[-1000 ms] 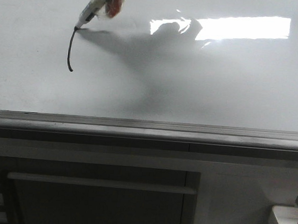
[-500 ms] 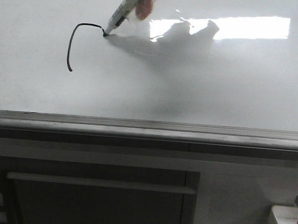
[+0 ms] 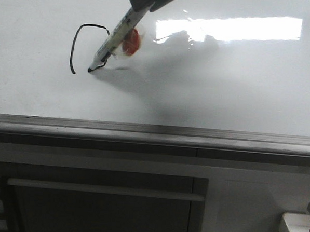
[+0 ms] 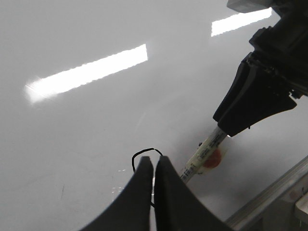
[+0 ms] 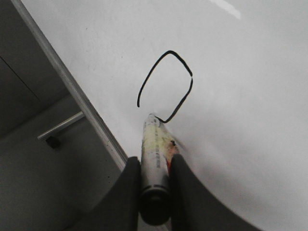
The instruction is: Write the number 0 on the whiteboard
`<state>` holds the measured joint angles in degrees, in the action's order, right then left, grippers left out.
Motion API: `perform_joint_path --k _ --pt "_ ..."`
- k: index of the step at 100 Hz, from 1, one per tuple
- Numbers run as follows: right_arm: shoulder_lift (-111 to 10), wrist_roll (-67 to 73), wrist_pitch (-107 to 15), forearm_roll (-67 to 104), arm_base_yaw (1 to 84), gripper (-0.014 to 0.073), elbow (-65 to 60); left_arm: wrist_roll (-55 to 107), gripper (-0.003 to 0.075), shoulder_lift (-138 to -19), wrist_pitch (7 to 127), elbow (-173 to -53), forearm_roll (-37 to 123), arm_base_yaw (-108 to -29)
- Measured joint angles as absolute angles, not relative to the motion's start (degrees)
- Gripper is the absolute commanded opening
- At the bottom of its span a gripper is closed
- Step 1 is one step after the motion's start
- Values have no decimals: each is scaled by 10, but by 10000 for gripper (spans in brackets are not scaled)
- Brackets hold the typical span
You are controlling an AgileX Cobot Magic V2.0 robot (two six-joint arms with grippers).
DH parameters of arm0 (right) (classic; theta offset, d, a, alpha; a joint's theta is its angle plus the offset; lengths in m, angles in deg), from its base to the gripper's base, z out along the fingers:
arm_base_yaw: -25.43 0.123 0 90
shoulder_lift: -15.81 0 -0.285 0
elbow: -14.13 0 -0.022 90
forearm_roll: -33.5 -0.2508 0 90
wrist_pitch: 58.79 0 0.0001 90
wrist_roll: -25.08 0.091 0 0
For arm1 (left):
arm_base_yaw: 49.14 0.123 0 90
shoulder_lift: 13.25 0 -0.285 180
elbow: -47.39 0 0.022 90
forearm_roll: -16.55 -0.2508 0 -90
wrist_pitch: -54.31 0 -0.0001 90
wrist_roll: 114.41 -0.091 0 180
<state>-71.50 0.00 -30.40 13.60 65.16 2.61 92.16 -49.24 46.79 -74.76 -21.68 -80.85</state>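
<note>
Grey metal edging (image 3: 154, 132) is seen nearest in the front view, running along the lower border of the whiteboard (image 3: 224, 88), with a dark cabinet panel (image 3: 103, 212) below it. Further up the glossy board, the number 0 (image 3: 75, 47) is drawn but not closed yet: left side, top and right side are down, and a small gap is left at the bottom between the marker tip and the loose left end. The marker (image 3: 113, 38) is held tilted, its tip touching the board at the lower right of the loop.

The right tool (image 5: 153, 166) is clamped on the marker barrel near its back end, fingers snug on both sides. The left tool (image 4: 153, 180) is pinched together with nothing in it, held back away from the board.

Handling-wise, the marker is judged to be light, stiff and a bit slick, so a firm hold on the barrel is wanted. The board looks slippery, so light steady pressure is probably needed, otherwise the tip could skate past the loose end.
</note>
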Motion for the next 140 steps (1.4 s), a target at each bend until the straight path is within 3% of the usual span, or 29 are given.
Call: perform_joint_path --k 44,61,68,84,89,107,140 --pt "-745 0 -303 131 669 -50 55 922 -20 -492 467 -748 -229 -808" --pt "-704 -11 -280 142 686 -50 52 922 -15 -492 456 -748 -243 -809" --pt "-685 -13 -231 143 689 -50 52 922 47 -492 450 -748 -255 -811" --pt "-674 -15 -140 147 694 -50 52 922 393 -509 428 -748 -287 -846" --pt "-674 -15 -131 147 694 -50 52 922 434 -525 427 -748 -293 -862" --pt "-674 -18 -136 149 703 -50 52 922 383 -612 433 -748 -355 -905" --pt "-674 -19 -164 149 757 -50 52 922 296 -761 411 -748 -418 -910"
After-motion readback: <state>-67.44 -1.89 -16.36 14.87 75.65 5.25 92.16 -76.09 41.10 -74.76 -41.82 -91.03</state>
